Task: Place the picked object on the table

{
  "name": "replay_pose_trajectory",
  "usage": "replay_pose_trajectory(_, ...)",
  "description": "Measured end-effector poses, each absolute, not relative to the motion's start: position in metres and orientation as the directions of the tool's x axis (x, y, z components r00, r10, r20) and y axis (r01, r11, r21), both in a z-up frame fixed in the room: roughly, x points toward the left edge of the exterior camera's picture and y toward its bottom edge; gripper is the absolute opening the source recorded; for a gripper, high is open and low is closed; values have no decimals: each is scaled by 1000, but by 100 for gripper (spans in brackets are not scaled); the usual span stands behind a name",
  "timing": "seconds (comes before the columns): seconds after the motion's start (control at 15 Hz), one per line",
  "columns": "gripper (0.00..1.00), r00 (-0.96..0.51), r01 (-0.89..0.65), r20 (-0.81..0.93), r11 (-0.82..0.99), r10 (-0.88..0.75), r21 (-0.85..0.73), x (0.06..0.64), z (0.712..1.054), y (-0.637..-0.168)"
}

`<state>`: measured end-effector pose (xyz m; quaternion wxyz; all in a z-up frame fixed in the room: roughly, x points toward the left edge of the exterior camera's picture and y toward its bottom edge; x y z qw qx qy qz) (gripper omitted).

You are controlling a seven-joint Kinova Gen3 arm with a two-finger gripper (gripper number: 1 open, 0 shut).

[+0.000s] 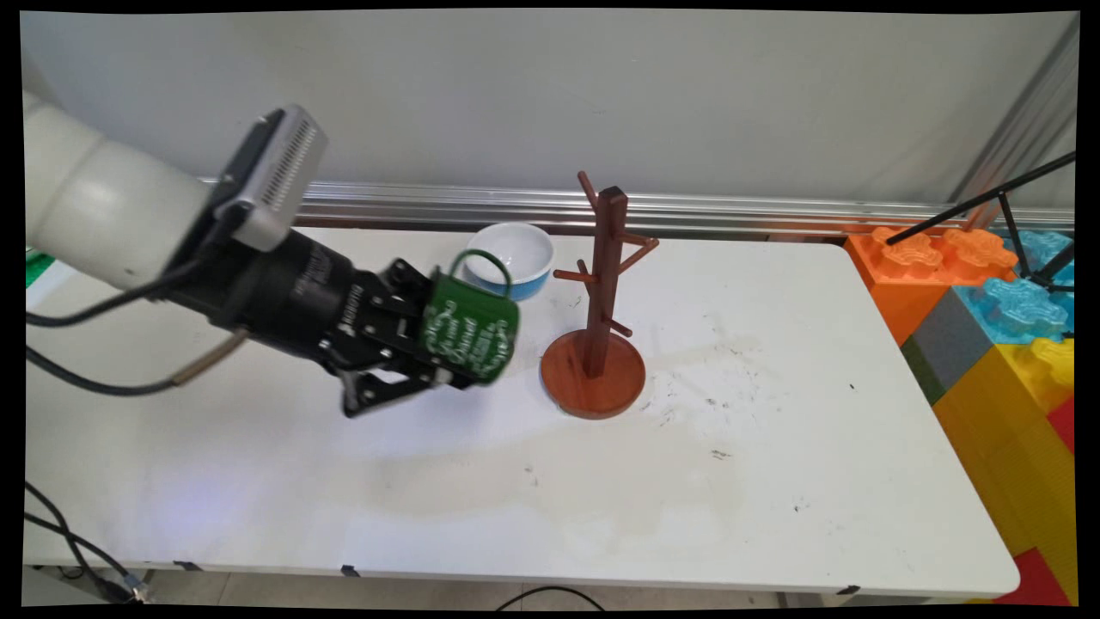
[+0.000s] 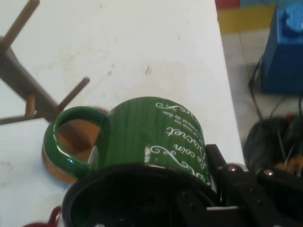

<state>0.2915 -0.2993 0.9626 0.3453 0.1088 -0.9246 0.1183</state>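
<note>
A green mug [image 1: 471, 334] with white lettering hangs above the table, lying on its side, with my gripper [image 1: 430, 344] shut on its rim. Its handle [image 1: 483, 262] points up and toward the back. In the hand view the green mug [image 2: 151, 137] fills the middle, its handle [image 2: 66, 142] at the left, in front of the stand's round base [image 2: 71, 156]. A brown wooden mug tree [image 1: 599, 318] with several pegs stands just right of the mug, a short gap away. A white and blue bowl [image 1: 513, 258] sits behind the mug.
Large coloured toy blocks [image 1: 988, 327] are stacked past the table's right edge. A black tripod leg [image 1: 980, 202] crosses above them. Black cables [image 1: 69, 378] hang from the arm at the left. A metal rail [image 1: 730, 215] runs along the table's back edge.
</note>
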Motion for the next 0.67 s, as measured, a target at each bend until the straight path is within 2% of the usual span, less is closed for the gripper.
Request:
replay_pose_trajectory(0.4,0,-873,-212,482,944,-68,-252,317,978,-309)
replay_pose_trajectory(0.67,0,-930,-155,364,950,-49,-269,319,968,-322)
